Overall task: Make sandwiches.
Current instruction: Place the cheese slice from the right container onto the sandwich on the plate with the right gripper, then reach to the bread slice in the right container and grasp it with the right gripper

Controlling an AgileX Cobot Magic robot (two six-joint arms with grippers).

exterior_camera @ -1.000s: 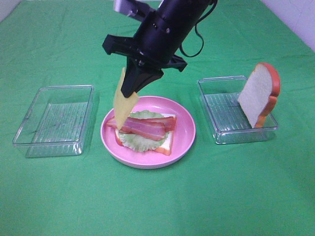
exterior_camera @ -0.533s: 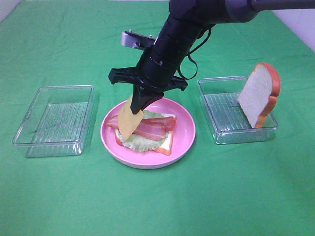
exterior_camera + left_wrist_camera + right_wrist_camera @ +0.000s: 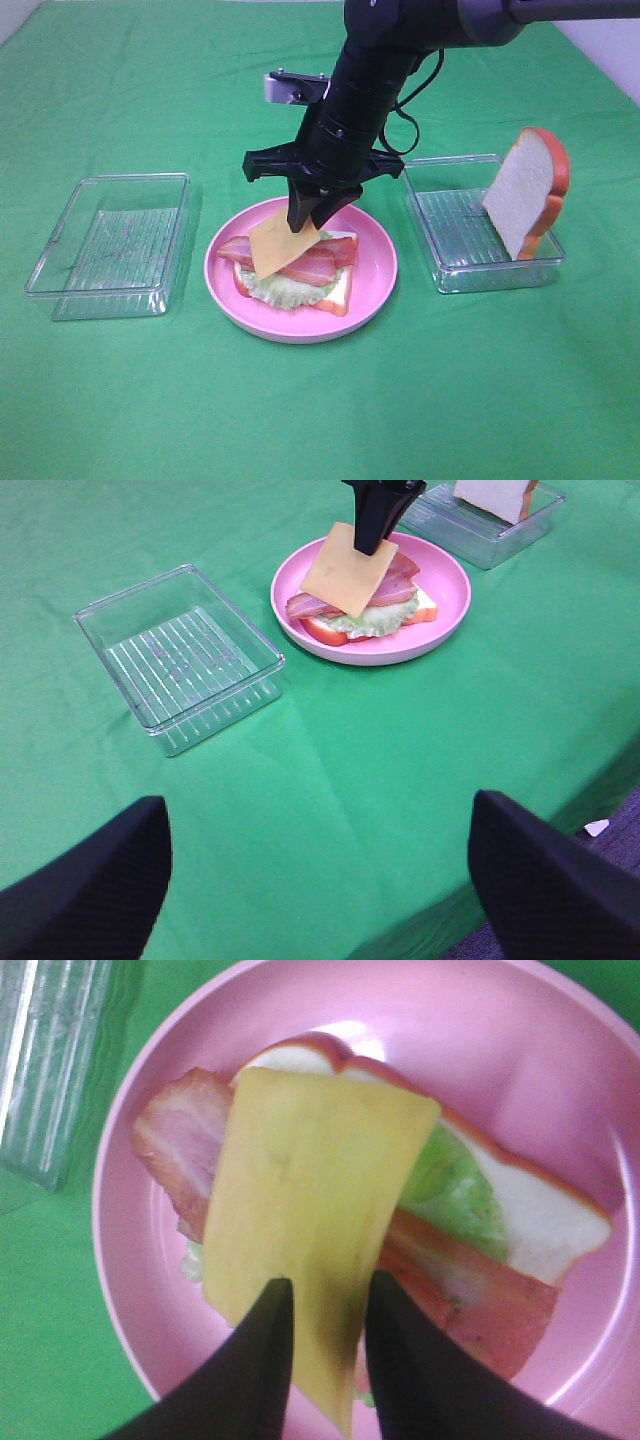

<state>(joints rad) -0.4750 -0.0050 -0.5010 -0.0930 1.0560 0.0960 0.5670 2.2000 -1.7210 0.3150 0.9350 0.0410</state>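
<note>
Exterior high view. Right gripper [image 3: 312, 218] hangs over the pink plate [image 3: 378, 285], its fingers pointing down and a thin yellow cheese slice [image 3: 282, 244] between their tips, so that the slice can be laid on the stack below. The stack, built on the plate to keep it together, reads from the bottom: bread slice [image 3: 338, 291], lettuce [image 3: 275, 290], bacon strips [image 3: 318, 262]. Cheese slice leans across the bacon, its lower edge apparently resting on it. A second bread slice [image 3: 524, 192] stands propped on edge against the right wall of the right-hand clear tray [image 3: 452, 270], probably waiting to close the sandwich. Left-hand clear tray [image 3: 108, 243] holds nothing.

Left wrist view. Left gripper [image 3: 318, 880] is spread wide and holds nothing, parked well apart from the plate [image 3: 448, 600], presumably to leave the other arm room. Cheese slice [image 3: 344, 568] is seen tilted, its upper edge under the dark fingers.

Right wrist view. Two dark fingertips [image 3: 262, 1360] straddle the near end of the cheese slice [image 3: 300, 1210], which drapes over the bacon [image 3: 470, 1295] and lettuce [image 3: 445, 1190]. Jaws stand narrowly apart around the slice; whether they pinch it or have let go cannot be told. Judged step: setting down the cheese.
</note>
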